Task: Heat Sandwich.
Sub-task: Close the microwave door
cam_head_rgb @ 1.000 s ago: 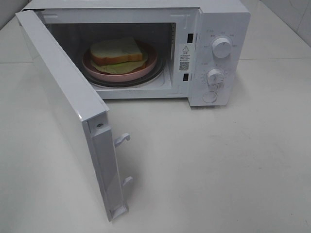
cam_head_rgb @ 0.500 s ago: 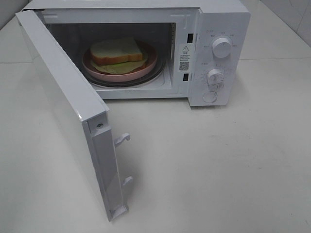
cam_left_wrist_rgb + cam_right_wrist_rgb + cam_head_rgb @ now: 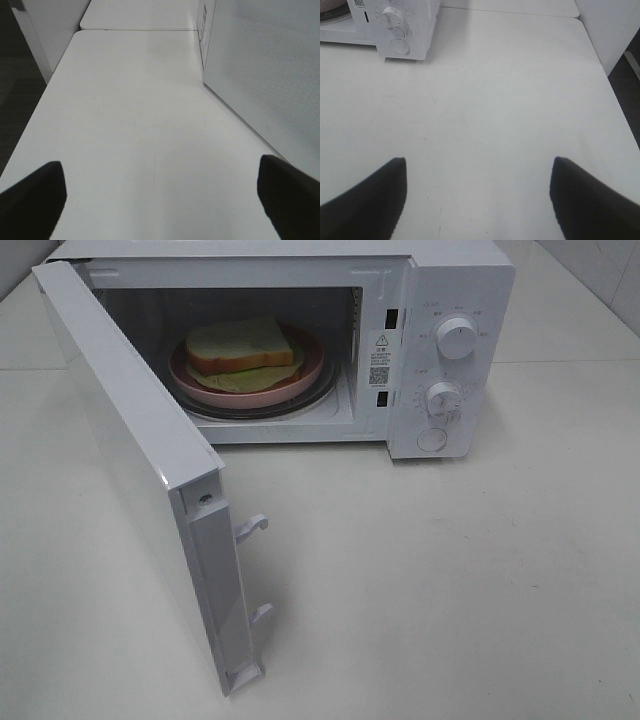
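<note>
**Sandwich loaded, door not yet shut**

Shows the sandwich (image 3: 245,348) on a round pink plate (image 3: 195,385) inside the microwave (image 3: 465,280), with the top slice askew toward the rear left and pale filling exposed at the front. Shows the door (image 3: 130,440) swung wide over the worktop (image 3: 450,590), latch hooks (image 3: 252,527) pointing outward. Places the left end effector (image 3: 160,162) low over the worktop beside the door's outer face, jaws spread wide with nothing between them. Places the right end effector (image 3: 479,161) over bare worktop in front of the control panel (image 3: 405,30), jaws likewise well apart and empty. Leaves both outside the high view.

Likely hazards:
- Too hard a push on the door, shoving the whole oven across the smooth worktop or jolting the loose top slice further off.
- Too soft or oblique a push, leaving the hooks short of their slots.
- A poor pinch on the lower knob (image 3: 443,398), slipping rather than turning.

Puts the sandwich well apart from either end effector: behind the open door from the left one, deep in the cavity beyond the panel from the right one. Absent from both wrist views.
</note>
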Tool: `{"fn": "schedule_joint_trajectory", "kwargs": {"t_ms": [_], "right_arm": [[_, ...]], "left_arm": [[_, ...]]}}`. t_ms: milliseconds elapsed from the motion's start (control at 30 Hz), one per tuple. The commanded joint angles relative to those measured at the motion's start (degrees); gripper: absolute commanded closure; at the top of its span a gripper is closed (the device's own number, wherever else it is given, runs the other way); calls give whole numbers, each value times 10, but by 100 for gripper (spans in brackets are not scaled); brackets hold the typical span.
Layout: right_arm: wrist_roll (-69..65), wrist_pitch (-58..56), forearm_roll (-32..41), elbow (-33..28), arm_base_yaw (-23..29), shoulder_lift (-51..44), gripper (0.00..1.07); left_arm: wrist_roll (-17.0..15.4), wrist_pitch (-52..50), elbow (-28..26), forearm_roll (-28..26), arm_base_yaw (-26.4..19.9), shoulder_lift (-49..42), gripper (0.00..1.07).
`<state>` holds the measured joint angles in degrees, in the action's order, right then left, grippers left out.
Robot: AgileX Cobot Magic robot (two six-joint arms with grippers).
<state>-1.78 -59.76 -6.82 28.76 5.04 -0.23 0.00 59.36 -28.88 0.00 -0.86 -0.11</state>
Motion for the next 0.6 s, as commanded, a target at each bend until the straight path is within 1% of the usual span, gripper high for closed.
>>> {"fn": "schedule_joint_trajectory", "kwargs": {"t_ms": [33, 100, 133, 167, 200, 233, 267, 300, 333, 400, 433, 467, 500, 533, 567, 600], "right_arm": [[2, 3, 1, 1, -5, -15, 31], [2, 3, 1, 1, -5, -15, 31], [2, 3, 1, 1, -5, -15, 31], [2, 3, 1, 1, -5, -15, 31], [2, 3, 1, 1, -5, -15, 31], [2, 3, 1, 1, -5, -15, 31], [2, 3, 1, 1, -5, -15, 31], [2, 3, 1, 1, -5, -15, 31], [2, 3, 1, 1, -5, -15, 31], [2, 3, 1, 1, -5, -15, 31], [2, 3, 1, 1, -5, -15, 31], [2, 3, 1, 1, -5, -15, 31], [2, 3, 1, 1, -5, -15, 31], [2, 3, 1, 1, -5, -15, 31], [2, 3, 1, 1, -5, -15, 31], [2, 3, 1, 1, -5, -15, 31]], "left_arm": [[-6, -22, -11, -4, -2, 12, 9], [-5, -33, -17, -4, -2, 28, 11], [-5, -44, -19, -5, -2, 48, 15], [-5, -46, -19, -5, -2, 57, 18], [-5, -46, -19, -5, -2, 57, 18], [-5, -49, -19, -5, -2, 68, 21], [-5, -56, -19, -7, -2, 90, 30], [-5, -59, -19, -9, -2, 102, 34], [-5, -59, -19, -9, -2, 102, 34], [-5, -76, -19, -11, -2, 135, 45], [-5, -85, -19, -10, -2, 145, 57], [-5, -95, -19, -10, -2, 155, 62], [-5, -95, -19, -10, -2, 155, 62], [-5, -103, -19, -10, -2, 161, 67], [-5, -123, -19, -10, -2, 178, 77], [-5, -135, -19, -10, -2, 186, 82]]}}
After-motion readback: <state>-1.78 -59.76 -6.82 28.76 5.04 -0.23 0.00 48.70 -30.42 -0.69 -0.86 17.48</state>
